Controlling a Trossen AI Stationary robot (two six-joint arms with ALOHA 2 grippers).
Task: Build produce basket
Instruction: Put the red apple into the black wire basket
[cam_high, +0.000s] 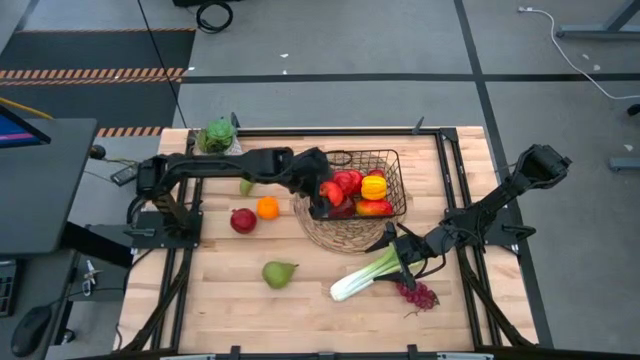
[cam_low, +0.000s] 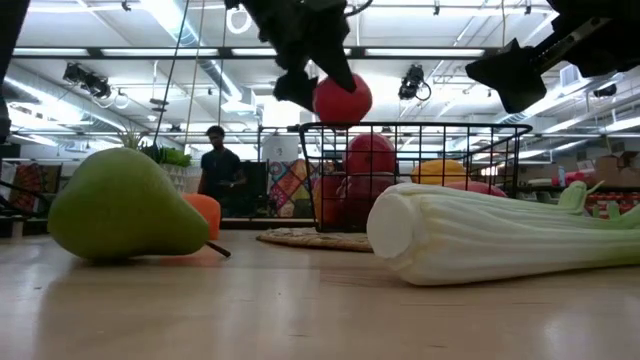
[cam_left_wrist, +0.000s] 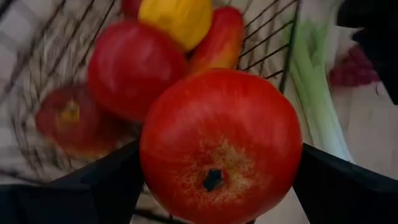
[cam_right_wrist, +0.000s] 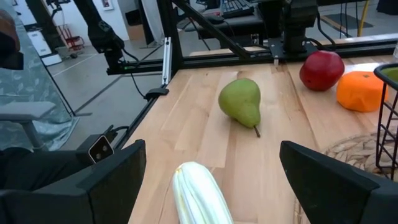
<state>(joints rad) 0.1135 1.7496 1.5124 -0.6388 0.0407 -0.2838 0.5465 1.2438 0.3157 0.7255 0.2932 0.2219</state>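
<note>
Apple (cam_left_wrist: 221, 146) — left gripper (cam_high: 327, 192) — above basket (cam_high: 392, 160)

From overhead you look straight down on the whole pale wooden table (cam_high: 200, 300), both arms in frame. Drop to table height and you face level across it into the room, the long pale-green celery stalk (cam_low: 500, 235) and the green pear (cam_low: 125, 207) looming close. Your left wrist camera sits tight against a red apple (cam_left_wrist: 221, 143) above the black wire-mesh basket (cam_left_wrist: 273, 43). Your right wrist camera looks along the table over that same celery (cam_right_wrist: 199, 196) toward that same pear (cam_right_wrist: 240, 101).
</note>
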